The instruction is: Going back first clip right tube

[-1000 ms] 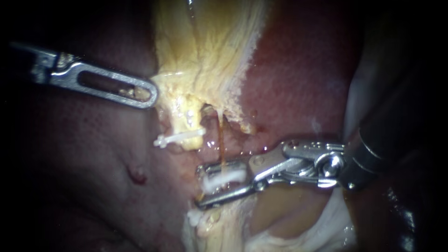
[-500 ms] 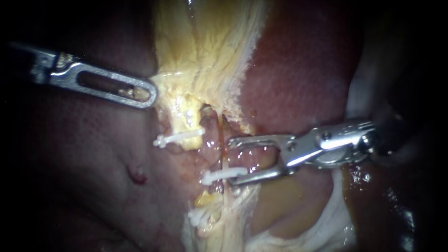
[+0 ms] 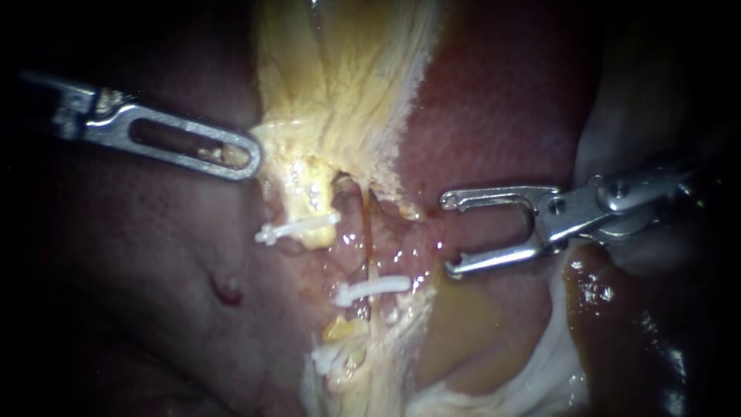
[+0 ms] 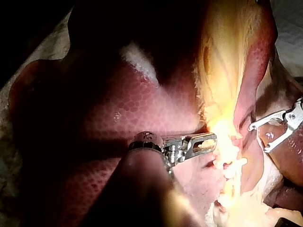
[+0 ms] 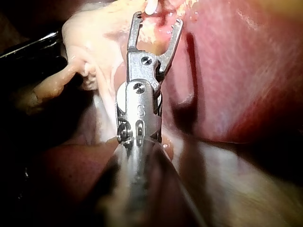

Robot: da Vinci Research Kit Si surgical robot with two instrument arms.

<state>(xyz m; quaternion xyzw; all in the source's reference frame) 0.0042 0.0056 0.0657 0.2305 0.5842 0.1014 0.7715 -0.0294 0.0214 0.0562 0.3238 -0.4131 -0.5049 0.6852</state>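
We find the right instrument (image 3: 448,235) with jaws apart and empty, standing clear of the white clip (image 3: 372,289) that sits across the thin right tube (image 3: 367,232). A second clip (image 3: 297,229) lies left of it. The left instrument (image 3: 248,154) is clamped on yellow tissue (image 3: 340,93). Only the endoscope shows both clips plainly; the left wrist view loses them in glare, and the right wrist view catches one white end ahead of the jaws.

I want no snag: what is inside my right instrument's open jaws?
Nothing is gripped. The right instrument has open jaws; only wet liver shows through the gap. The clip sits on the right tube, apart from them. Tissue under the jaw arms is covered.
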